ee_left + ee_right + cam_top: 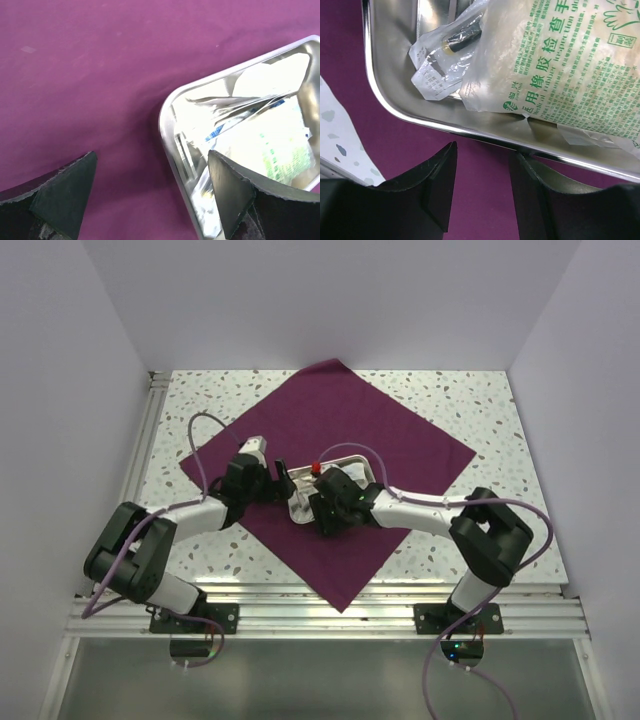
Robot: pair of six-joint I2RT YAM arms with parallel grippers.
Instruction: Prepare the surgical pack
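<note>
STATE: left gripper (pixel 151 156) wide, straddling steel tray (pixel 165 117) corner | right gripper (pixel 484 150) half-spread, empty, at tray rim | RISK: finger snags rim, shoves tray off cloth (pixel 400 440) centre, tips sachets (pixel 435 75) out

We'd say this is a robotics lab test cell, not an actual clinic. Plain white walls (pixel 330 300) box in a speckled tabletop (pixel 480 400), aluminium rails (pixel 330 615) run along the bottom of the frame, and the left arm (pixel 190 515) and right arm (pixel 430 510) sit bolted there.
</note>
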